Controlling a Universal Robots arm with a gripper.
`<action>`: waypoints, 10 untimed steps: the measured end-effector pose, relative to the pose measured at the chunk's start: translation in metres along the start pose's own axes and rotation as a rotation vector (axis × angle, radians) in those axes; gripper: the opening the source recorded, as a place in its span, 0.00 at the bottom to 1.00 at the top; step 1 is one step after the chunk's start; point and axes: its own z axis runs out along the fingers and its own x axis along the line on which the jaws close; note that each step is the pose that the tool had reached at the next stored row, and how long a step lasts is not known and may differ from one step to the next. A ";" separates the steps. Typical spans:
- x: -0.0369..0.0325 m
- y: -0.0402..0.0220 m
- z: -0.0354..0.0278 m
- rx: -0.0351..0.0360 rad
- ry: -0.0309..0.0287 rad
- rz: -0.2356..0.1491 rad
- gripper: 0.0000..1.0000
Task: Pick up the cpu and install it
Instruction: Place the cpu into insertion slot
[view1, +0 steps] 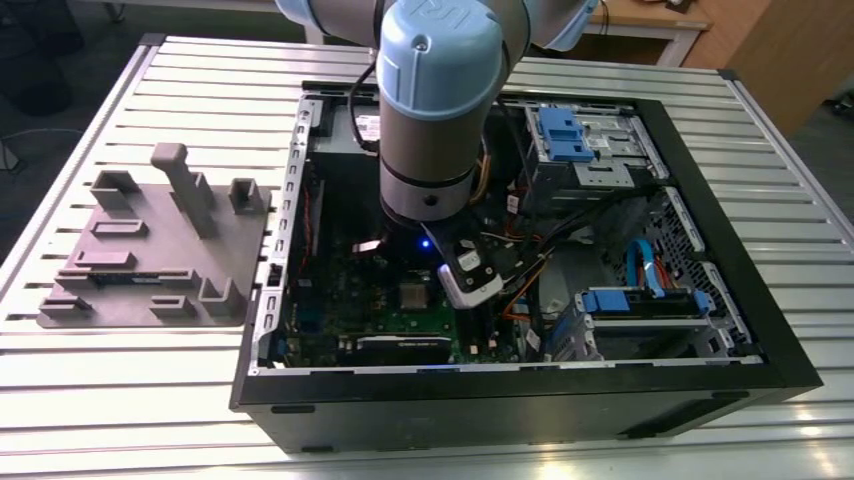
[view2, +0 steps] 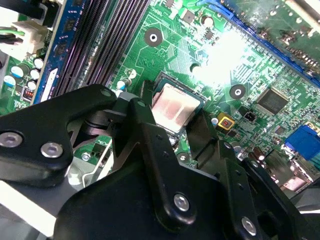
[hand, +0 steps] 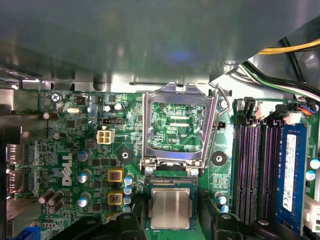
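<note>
The small square cpu (hand: 170, 207), its dull silver-grey lid clean and faintly rosy under the light, lies flat in its socket on the green motherboard (hand: 125, 145), toward the exterior view's left of the open black computer case (view1: 534, 400). Your black gripper (view2: 175, 127) hovers over it, jaws spread either side, apparently holding nothing. Picking and placing look done. The oblong silver socket frame (hand: 148, 125) just beside it stands open, not yet closed.

One cpu (hand: 170, 208), one socket frame (hand: 172, 157), one case (view1: 534, 400)
</note>
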 end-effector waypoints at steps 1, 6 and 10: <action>0.0000 0.0000 0.0000 0.0000 0.0001 0.000 0.54; 0.0001 -0.0001 -0.0032 -0.0008 0.0005 0.000 0.54; -0.0004 -0.0002 -0.0032 -0.0063 0.0005 0.000 0.54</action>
